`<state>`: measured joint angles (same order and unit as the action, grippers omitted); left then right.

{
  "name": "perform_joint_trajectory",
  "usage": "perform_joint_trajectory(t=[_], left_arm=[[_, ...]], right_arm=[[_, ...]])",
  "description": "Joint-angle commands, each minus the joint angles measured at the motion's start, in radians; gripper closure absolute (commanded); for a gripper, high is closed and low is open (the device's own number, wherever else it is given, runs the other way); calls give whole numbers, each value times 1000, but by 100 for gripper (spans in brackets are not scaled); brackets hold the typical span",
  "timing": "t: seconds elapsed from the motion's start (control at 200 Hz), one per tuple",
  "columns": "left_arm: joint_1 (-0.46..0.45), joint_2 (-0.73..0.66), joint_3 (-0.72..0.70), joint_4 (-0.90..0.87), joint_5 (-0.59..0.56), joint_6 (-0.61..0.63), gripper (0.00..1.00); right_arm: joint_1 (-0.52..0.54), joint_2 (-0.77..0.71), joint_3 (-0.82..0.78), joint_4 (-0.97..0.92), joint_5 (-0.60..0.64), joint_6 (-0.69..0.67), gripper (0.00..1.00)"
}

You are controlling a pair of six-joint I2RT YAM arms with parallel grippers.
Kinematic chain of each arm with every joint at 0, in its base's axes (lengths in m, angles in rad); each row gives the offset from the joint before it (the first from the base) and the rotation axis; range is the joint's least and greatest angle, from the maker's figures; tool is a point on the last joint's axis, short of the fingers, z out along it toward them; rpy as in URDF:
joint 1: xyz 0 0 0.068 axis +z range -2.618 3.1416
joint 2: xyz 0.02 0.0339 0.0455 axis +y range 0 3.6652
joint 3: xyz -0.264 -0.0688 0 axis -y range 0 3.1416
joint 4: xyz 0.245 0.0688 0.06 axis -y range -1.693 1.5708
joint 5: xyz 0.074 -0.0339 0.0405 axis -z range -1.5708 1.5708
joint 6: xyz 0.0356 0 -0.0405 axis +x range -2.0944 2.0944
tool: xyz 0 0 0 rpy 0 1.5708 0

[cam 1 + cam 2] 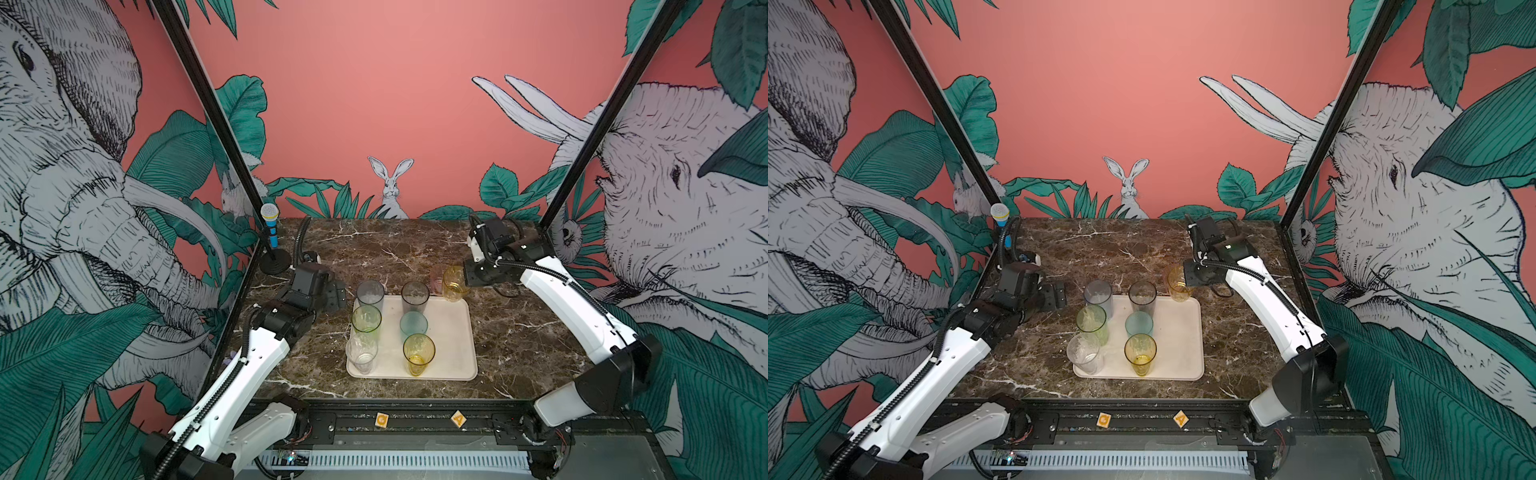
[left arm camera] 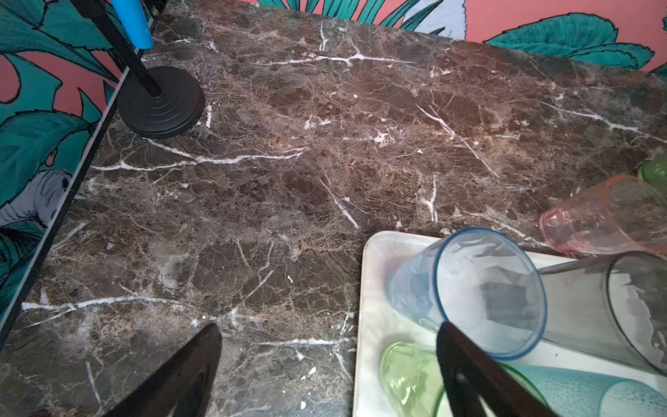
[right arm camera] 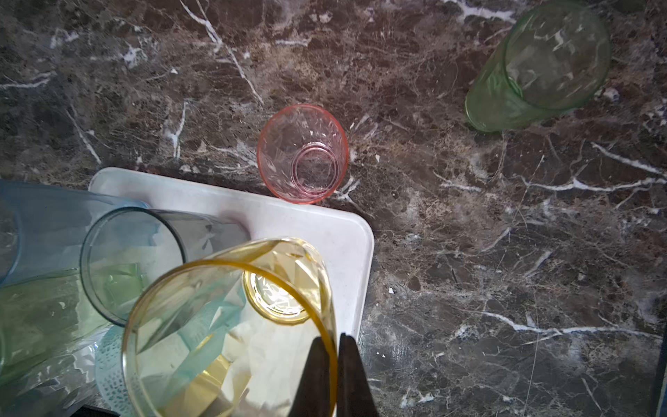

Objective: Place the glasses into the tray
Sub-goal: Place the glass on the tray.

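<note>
Nearest the camera, two small orange letter blocks (image 1: pixel 381 419) sat on the black rail (image 1: pixel 415 428) along the table's front edge. Beyond it, the cream tray (image 1: pixel 453 353) lay on the brown marble table (image 1: pixel 519 332).

Six glasses stood upright in the tray, in two columns toward its left side. At the front were a clear glass (image 1: pixel 361 353) and a yellow glass (image 1: pixel 418 353). Behind them came a green glass (image 1: pixel 366 320) and a short teal glass (image 1: pixel 413 323). At the far edge stood a grey glass (image 1: pixel 370 293) and a smoky brown glass (image 1: pixel 414 296).

The left gripper (image 1: pixel 334 297) hung just beside the tray's far left corner. It was released, jaws spread wide, near the grey glass.

The right gripper (image 3: pixel 338 346) was clenched on the rim of the amber glass (image 3: pixel 223 325). That glass tilted over the tray's far right corner; whether its base touched the tray could not be told.

Just outside that corner a pink glass (image 3: pixel 302 153) stood on the marble. A second green glass (image 3: pixel 537 65) sat farther off, well apart from the tray. Farthest back, a blue toy microphone (image 1: pixel 270 224) stood on its black stand at the table's far left corner.
</note>
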<state>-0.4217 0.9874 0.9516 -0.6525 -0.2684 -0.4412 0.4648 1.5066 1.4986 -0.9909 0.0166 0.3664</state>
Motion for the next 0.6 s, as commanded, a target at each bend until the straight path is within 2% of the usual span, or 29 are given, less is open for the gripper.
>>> perform_joint_trajectory(t=[0.0,0.265,0.595], left_arm=[[6,1,11,-11,6,-16,6],[7,11,4,-7,5,-17,6],[6,17,0,-5,8,-18,6]], right_arm=[[6,-56,-78,102,-2,14,100],[7,-81,-233,197,2,27,100],[8,-36,-301,282,-7,41,100]])
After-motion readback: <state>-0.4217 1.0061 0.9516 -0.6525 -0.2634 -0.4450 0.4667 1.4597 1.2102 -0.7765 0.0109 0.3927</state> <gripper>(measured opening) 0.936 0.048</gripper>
